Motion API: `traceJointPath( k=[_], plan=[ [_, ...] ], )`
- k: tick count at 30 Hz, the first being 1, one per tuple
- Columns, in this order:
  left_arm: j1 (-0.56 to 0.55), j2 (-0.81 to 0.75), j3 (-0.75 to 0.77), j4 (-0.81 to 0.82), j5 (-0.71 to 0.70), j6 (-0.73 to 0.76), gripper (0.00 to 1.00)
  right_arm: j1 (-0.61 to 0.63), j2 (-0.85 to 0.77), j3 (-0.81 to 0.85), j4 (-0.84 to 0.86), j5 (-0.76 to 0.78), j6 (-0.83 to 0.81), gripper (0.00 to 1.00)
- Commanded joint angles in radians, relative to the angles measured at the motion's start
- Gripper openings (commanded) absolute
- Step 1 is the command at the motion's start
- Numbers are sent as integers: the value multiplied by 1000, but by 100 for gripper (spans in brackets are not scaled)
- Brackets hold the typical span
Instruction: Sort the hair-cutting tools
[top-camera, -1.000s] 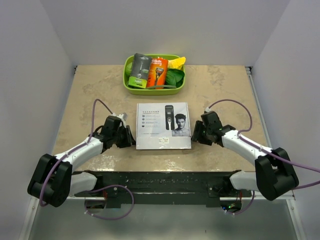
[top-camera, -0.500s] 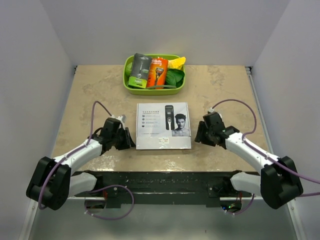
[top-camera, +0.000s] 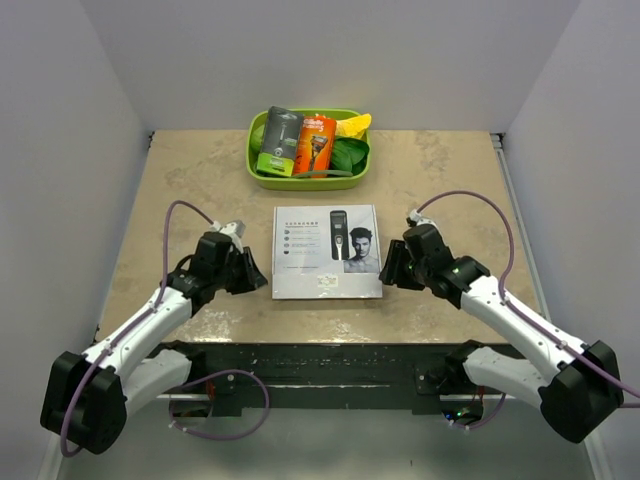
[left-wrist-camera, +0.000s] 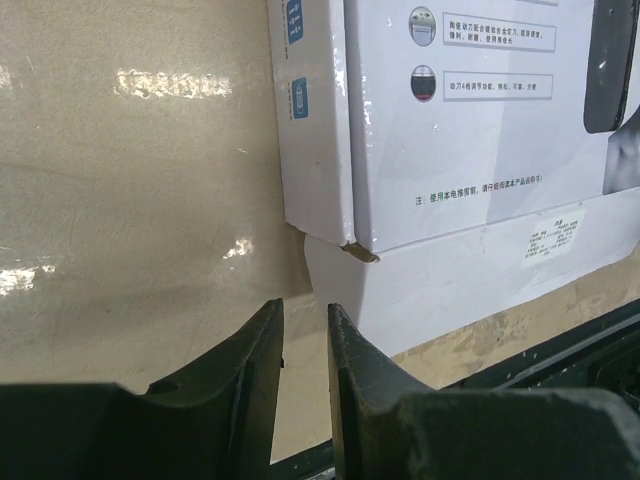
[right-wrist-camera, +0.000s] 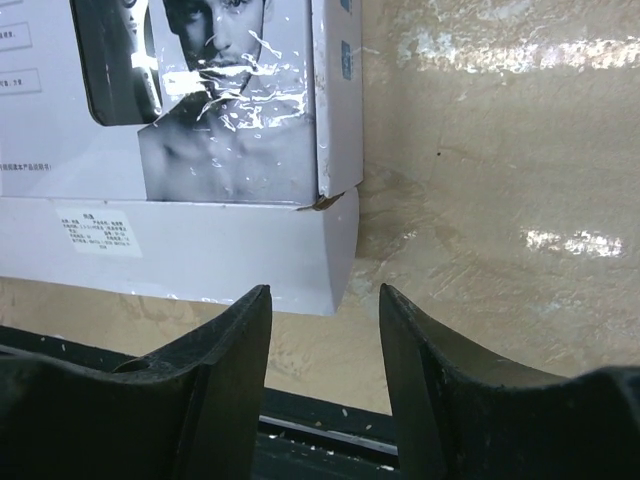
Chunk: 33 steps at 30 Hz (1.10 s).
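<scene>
The hair-cutting tools themselves are hidden; only a printed clipper shows on a flat white box (top-camera: 328, 251) lying mid-table. My left gripper (top-camera: 256, 276) sits at the box's left near corner. In the left wrist view the box (left-wrist-camera: 450, 130) fills the upper right, and the left gripper (left-wrist-camera: 304, 305) is open by a narrow gap with nothing in it, just short of the corner flap. My right gripper (top-camera: 386, 270) is at the box's right near corner. In the right wrist view the box (right-wrist-camera: 200, 130) lies to the upper left, and the right gripper (right-wrist-camera: 325, 290) is open wider and empty.
A green tray (top-camera: 256, 172) stands at the back centre. It holds a grey-and-green razor package (top-camera: 278, 140), an orange razor package (top-camera: 315, 145) and some green and yellow items. White walls enclose the table on three sides. A black rail runs along the near edge.
Both arms' rear links have swung down and outward while the wrists stay beside the box. The right jaws have narrowed a little. The box has not moved.
</scene>
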Motion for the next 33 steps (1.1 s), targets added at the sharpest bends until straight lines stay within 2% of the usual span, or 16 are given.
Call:
traceJointPath(
  k=[1,10,18,25,33],
  plan=[
    [-6,-5,35,-7,29,10,29,13,15,-18,27,-27,31,50],
    [-7,46,27,55,80,-5,28,33,114,-56,138,-34,51,50],
    [-7,17,35,37,86,-5,27,36,210,-111,210,16,64,50],
    [-7,11,18,48,95,-11,28,34,215,-116,222,26,72,50],
    [-19,115,-45,196,86,-22,27,36,204,-87,193,45,70,51]
  ],
)
